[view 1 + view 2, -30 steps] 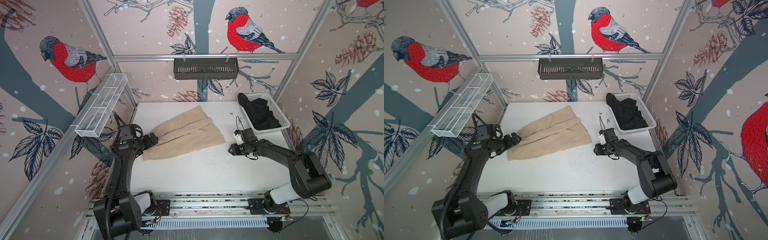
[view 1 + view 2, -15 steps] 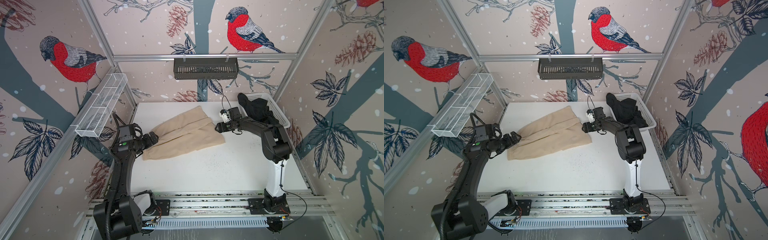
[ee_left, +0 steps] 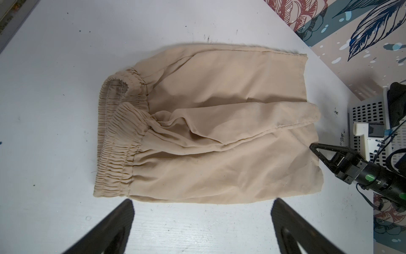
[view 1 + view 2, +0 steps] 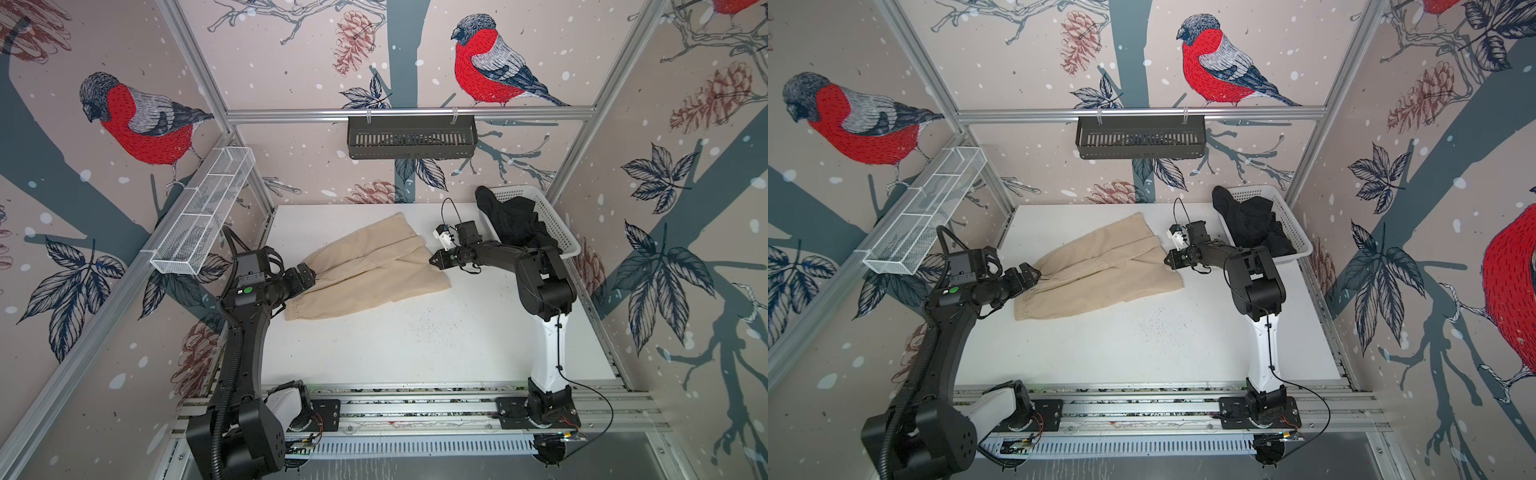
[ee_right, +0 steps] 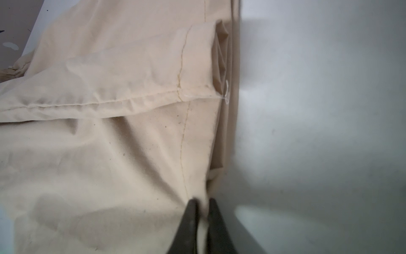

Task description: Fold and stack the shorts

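Observation:
The beige shorts (image 4: 374, 266) (image 4: 1100, 270) lie spread flat on the white table, elastic waist to the left and leg hems to the right. My right gripper (image 4: 436, 259) (image 4: 1169, 261) (image 5: 203, 201) is shut on the hem edge of the beige shorts (image 5: 109, 154). My left gripper (image 4: 307, 276) (image 4: 1030, 278) (image 3: 202, 204) stands open just short of the shorts (image 3: 219, 132) near the waistband, with only bare table between its fingers. The black shorts (image 4: 511, 220) (image 4: 1250, 224) lie crumpled in the white basket (image 4: 559, 226) (image 4: 1292, 226).
The basket stands at the table's back right corner, close behind my right arm. A black slotted shelf (image 4: 411, 137) hangs on the back wall and a white mesh rack (image 4: 199, 228) on the left wall. A metal rail (image 4: 415, 407) runs along the front edge.
My right gripper swung from the table's right middle to the beige shorts' hem and shut on it. The left arm has hardly moved and stays open.

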Available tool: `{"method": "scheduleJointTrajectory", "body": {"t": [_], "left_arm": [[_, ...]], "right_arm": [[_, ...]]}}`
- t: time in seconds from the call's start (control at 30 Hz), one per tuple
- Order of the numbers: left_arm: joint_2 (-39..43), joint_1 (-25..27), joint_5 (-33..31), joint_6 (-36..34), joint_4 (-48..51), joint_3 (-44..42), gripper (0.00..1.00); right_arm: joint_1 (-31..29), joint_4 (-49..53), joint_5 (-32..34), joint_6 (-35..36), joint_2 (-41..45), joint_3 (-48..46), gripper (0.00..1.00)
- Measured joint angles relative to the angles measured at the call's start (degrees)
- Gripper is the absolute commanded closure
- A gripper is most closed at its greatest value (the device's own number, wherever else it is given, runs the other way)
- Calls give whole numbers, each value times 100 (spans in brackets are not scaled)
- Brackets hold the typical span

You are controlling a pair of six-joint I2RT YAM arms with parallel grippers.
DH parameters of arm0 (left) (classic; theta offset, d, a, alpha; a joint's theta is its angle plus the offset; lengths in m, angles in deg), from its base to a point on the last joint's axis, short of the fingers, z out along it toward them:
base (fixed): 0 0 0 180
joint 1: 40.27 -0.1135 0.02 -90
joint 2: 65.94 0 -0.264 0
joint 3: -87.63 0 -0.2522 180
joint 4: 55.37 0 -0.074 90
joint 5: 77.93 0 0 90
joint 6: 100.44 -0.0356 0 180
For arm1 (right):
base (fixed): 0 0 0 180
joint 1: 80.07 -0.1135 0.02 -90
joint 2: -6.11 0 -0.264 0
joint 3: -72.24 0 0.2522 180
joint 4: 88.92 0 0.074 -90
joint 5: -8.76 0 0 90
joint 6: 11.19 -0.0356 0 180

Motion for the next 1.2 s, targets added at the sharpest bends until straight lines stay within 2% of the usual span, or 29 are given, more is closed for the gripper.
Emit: {"method": "scheduleJointTrajectory", "body": {"t": [0.2,0.4,0.43,0.47,0.5,0.53,0.63,0.73,0.83,0.97,1.2], "left_arm": [[-39,0,20,-2,-144,-72,3],[26,2,155,55,-345,-341,3],[66,31,184,138,-409,-413,3],[83,55,201,162,-459,-468,3],[90,109,258,175,-540,-544,3],[81,175,295,212,-599,-605,3],[-59,385,345,341,-769,-682,3],[-275,507,461,463,-990,-682,3],[-411,551,540,581,-1176,-658,3],[-599,586,592,649,-1473,-651,3],[-1038,621,597,750,-1836,-656,3]], "right_arm": [[118,42,122,-127,627,-815,99],[343,155,345,-461,2094,-2671,98],[365,144,369,-599,2343,-2986,96],[376,127,387,-691,2559,-3241,89],[376,116,398,-723,2785,-3499,73],[376,116,431,-876,3003,-3724,66],[387,275,656,-1019,3617,-4072,58],[461,728,1141,-1261,4098,-4044,45],[415,756,1399,-1346,4395,-3862,42],[160,337,1298,-1705,4472,-3960,37],[-181,-704,933,-2352,3849,-3947,32]]}}
